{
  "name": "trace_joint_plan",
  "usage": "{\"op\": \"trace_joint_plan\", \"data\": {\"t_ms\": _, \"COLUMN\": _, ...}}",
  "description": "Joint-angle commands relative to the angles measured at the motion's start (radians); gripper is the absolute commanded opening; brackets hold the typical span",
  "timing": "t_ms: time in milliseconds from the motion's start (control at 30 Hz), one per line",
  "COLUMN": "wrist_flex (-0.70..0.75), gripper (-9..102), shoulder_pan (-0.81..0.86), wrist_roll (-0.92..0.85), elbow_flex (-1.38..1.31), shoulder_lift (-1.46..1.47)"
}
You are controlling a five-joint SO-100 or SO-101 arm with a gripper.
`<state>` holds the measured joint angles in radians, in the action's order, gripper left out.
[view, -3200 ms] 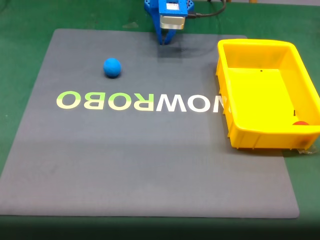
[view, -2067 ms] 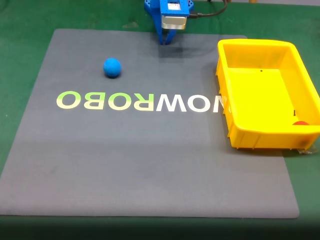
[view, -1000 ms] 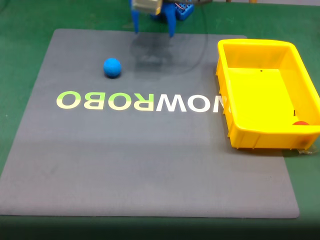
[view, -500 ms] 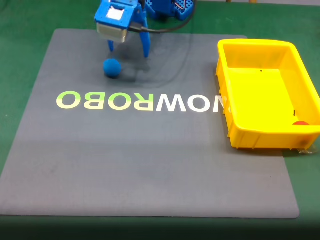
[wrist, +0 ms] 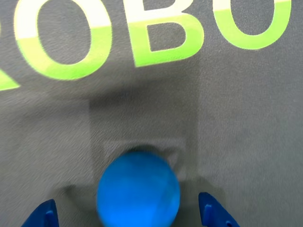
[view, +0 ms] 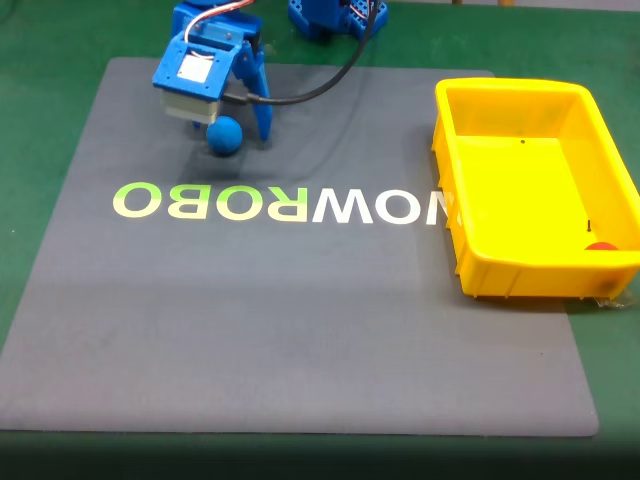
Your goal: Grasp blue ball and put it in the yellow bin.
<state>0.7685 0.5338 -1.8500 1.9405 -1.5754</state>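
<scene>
Half a second ago the blue gripper [view: 229, 138] hung just beyond the blue ball [view: 225, 135] on the far left of the dark grey mat [view: 300, 330]; it has since dropped down and to the left, so its two fingers now stand either side of the ball, which has not moved. In the fixed view the gripper's silver motor block hides the top left of the ball and the left finger, while the right finger [view: 261, 120] stands just beside the ball. In the wrist view the ball [wrist: 138, 190] sits low in the middle, between the two blue fingertips [wrist: 215, 217] at the bottom corners, with grey mat showing on each side of it, so the jaws are spread apart and not touching it. Just nearer than the ball, pale green and white lettering [view: 280, 203] runs across the mat. Well to the right, the yellow bin [view: 500, 270] sits on the mat's right edge, holding a small red-orange object [view: 601, 246] in its near right corner. A black cable [view: 325, 85] loops from the gripper back to the arm's blue base [view: 335, 15] at the far edge, on the green tabletop [view: 50, 60].
</scene>
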Motion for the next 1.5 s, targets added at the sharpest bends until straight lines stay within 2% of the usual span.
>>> {"op": "trace_joint_plan", "data": {"t_ms": 0, "wrist_flex": -0.034, "gripper": 33, "shoulder_pan": 0.014, "wrist_roll": 0.005, "elbow_flex": -0.087, "shoulder_lift": 0.018}}
{"op": "trace_joint_plan", "data": {"t_ms": 233, "wrist_flex": -0.040, "gripper": 26, "shoulder_pan": -0.006, "wrist_roll": 0.028, "elbow_flex": -0.135, "shoulder_lift": 0.087}}
{"op": "trace_joint_plan", "data": {"t_ms": 467, "wrist_flex": -0.041, "gripper": 0, "shoulder_pan": -0.017, "wrist_roll": 0.032, "elbow_flex": -0.137, "shoulder_lift": 0.104}}
{"op": "trace_joint_plan", "data": {"t_ms": 767, "wrist_flex": -0.043, "gripper": 0, "shoulder_pan": -0.031, "wrist_roll": 0.043, "elbow_flex": -0.135, "shoulder_lift": 0.087}}
{"op": "trace_joint_plan", "data": {"t_ms": 900, "wrist_flex": -0.098, "gripper": 0, "shoulder_pan": -0.069, "wrist_roll": 0.064, "elbow_flex": -0.133, "shoulder_lift": 0.003}}
{"op": "trace_joint_plan", "data": {"t_ms": 1133, "wrist_flex": -0.173, "gripper": 0, "shoulder_pan": -0.250, "wrist_roll": 0.109, "elbow_flex": -0.121, "shoulder_lift": -0.199}}
{"op": "trace_joint_plan", "data": {"t_ms": 1467, "wrist_flex": -0.176, "gripper": 0, "shoulder_pan": -0.707, "wrist_roll": 0.161, "elbow_flex": -0.009, "shoulder_lift": -0.439}}
